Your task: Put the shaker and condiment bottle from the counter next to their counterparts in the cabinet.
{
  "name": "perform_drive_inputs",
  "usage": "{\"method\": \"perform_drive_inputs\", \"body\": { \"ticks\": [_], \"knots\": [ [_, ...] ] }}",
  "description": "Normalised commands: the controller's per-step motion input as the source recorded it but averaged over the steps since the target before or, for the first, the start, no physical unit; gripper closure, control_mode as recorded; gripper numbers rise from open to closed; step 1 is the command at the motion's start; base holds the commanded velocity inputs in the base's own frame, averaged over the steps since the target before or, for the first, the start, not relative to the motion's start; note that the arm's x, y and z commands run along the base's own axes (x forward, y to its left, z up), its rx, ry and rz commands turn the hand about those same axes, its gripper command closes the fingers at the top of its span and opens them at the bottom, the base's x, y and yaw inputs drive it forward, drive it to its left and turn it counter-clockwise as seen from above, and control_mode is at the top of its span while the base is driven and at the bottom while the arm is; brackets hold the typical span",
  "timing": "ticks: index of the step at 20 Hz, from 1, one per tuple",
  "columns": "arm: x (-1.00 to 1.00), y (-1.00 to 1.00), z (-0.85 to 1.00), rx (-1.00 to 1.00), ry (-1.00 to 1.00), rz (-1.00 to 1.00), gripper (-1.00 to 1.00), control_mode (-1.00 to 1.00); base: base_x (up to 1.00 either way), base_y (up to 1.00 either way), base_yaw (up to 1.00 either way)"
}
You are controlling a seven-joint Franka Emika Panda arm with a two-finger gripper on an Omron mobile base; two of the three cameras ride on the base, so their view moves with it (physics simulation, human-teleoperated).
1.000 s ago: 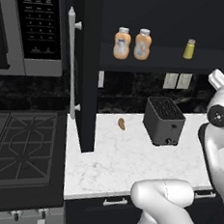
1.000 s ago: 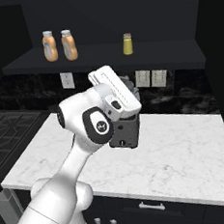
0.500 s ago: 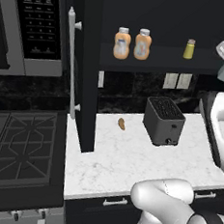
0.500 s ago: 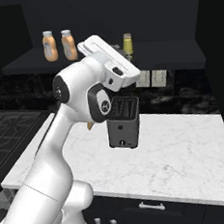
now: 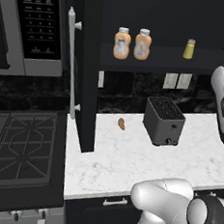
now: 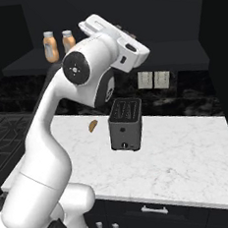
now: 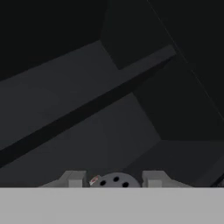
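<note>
**Cabinet shelf and counter, with hand raised at the shelf's right end**

- Gripper (image 7: 114, 180): in the hand view two grey finger tips stand close on either side of a round grey cap with dark holes, the shaker (image 7: 114, 180). The hand is not yet closed on it. Only the cap's top shows; the body is cut off at the picture's lower edge.
- Cabinet (image 5: 153, 57): black, door swung open at left with a long silver bar handle (image 5: 72, 64). The inner shelf is dark, and its back wall is hard to make out.
- Orange bottles: two stand side by side, nearly touching, at the shelf's left: one (image 5: 122, 43) and its twin (image 5: 142, 44). Which is the condiment bottle from the counter cannot be told.
- Yellow-green shaker (image 5: 189, 48): upright, well right of the bottles. In the right base view the arm hides it.
- Counter (image 5: 129, 159): white marble. It carries a dark toaster (image 5: 163, 121) and a small orange-brown item (image 5: 121, 123), too small to identify.
- Microwave (image 5: 30, 26) and stove top (image 5: 21, 146): at left, partly cut off.
</note>
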Motion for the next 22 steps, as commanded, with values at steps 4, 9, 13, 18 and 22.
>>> {"method": "perform_drive_inputs", "body": {
  "ticks": [4, 9, 13, 18, 22],
  "knots": [
    [0.06, -0.04, -0.11, -0.08, 0.0, 0.01, 1.0, -1.0, 0.0, 0.0, 0.0],
    [0.09, 0.01, -0.18, -0.17, -0.03, 0.07, 1.0, -1.0, 0.0, 0.0, 0.0],
    [0.04, 0.0, 0.0, -0.04, -0.06, 0.05, 1.0, -1.0, 0.0, 0.0, 0.0],
    [0.22, 0.0, 0.0, -0.1, -0.05, 0.11, 1.0, -1.0, 0.0, 0.0, 0.0],
    [0.26, 0.0, 0.0, -0.22, 0.14, 0.07, 1.0, -1.0, 0.0, 0.0, 0.0]
  ]
}}
